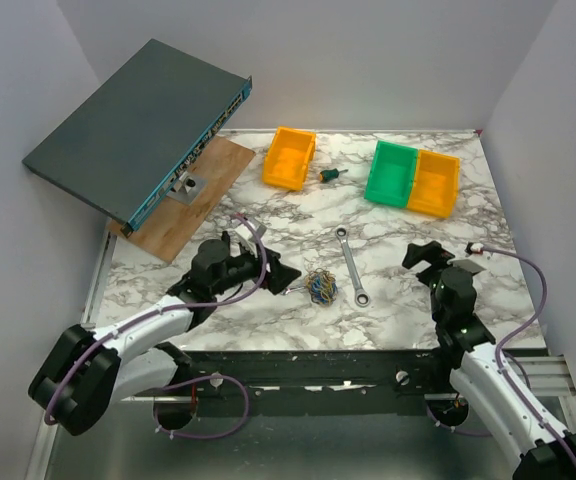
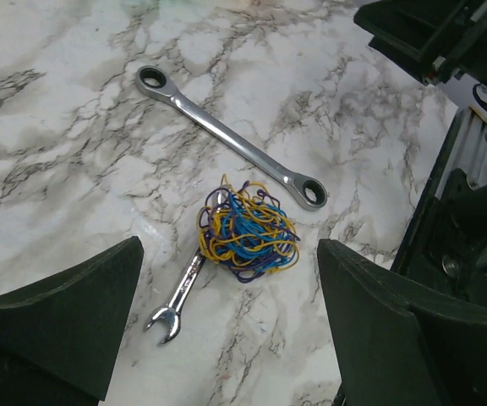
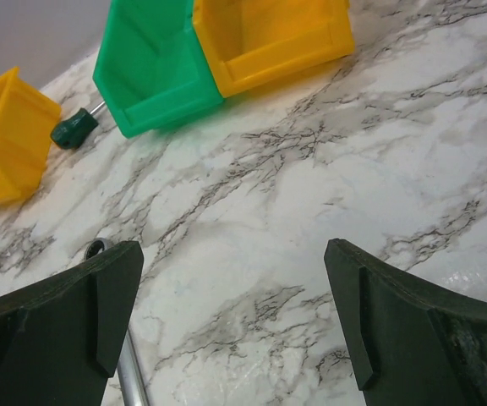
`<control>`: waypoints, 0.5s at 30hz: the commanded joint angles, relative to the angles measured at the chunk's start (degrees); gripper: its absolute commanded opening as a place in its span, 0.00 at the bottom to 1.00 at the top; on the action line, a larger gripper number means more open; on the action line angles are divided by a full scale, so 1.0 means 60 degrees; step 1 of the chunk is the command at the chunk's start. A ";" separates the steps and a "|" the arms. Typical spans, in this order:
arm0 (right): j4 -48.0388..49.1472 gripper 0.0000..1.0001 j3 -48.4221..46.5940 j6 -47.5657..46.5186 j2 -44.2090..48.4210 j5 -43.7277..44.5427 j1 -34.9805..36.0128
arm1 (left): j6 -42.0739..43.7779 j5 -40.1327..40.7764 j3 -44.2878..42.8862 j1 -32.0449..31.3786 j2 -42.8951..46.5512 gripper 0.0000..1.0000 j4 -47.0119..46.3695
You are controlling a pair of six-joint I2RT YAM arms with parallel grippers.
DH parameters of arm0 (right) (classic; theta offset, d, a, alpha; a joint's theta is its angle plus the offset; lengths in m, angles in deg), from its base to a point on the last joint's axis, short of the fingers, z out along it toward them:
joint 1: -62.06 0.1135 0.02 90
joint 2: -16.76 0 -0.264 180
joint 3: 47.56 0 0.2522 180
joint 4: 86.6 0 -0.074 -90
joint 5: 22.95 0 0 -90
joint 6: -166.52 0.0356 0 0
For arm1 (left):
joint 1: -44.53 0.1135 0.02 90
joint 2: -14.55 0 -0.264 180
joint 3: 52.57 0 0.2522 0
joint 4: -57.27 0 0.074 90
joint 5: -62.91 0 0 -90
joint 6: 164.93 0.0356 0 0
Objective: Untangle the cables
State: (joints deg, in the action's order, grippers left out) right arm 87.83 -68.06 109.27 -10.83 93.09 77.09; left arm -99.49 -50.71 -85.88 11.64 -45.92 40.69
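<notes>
Hanging wide open over the marble table [image 1: 388, 290], the left gripper [image 2: 227, 279] and right gripper [image 3: 231, 254] hold nothing. Just below the left wrist view's middle, the cables [image 2: 248, 233] make one small blue, yellow and dark ball on a little wrench [image 2: 176, 304].

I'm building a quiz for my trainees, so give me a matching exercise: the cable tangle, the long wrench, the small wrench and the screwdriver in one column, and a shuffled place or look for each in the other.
1. cable tangle
2. long wrench
3. small wrench
4. screwdriver

A. between the lone orange bin and the green bin
B. one end hidden under the cable tangle
C. a ball of blue, yellow and dark strands
D. fully in view beside the ball, a ring at each end

Pairs: 1-C, 2-D, 3-B, 4-A
</notes>
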 commanded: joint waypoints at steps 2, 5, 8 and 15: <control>0.0323 1.00 -0.0462 0.0072 -0.0451 -0.0281 0.0042 | 0.0862 -0.0121 -0.0834 -0.0656 -0.0744 0.86 0.0957; 0.0371 1.00 -0.0433 0.0036 -0.0405 -0.0330 0.0044 | 0.0940 -0.0004 -0.1347 -0.0811 -0.1493 0.86 0.1585; 0.0415 1.00 -0.0382 0.0032 -0.0323 -0.0316 0.0044 | 0.0983 0.0168 -0.2185 -0.1031 -0.2399 0.82 0.2385; 0.0505 1.00 -0.0333 -0.0035 -0.0274 -0.0397 0.0039 | 0.1391 0.1008 -0.4034 -0.2152 -0.4330 0.76 0.3942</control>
State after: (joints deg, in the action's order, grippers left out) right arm 89.58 -69.20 109.44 -12.80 91.56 77.09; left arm -93.85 -48.94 -103.52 2.35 -66.99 55.57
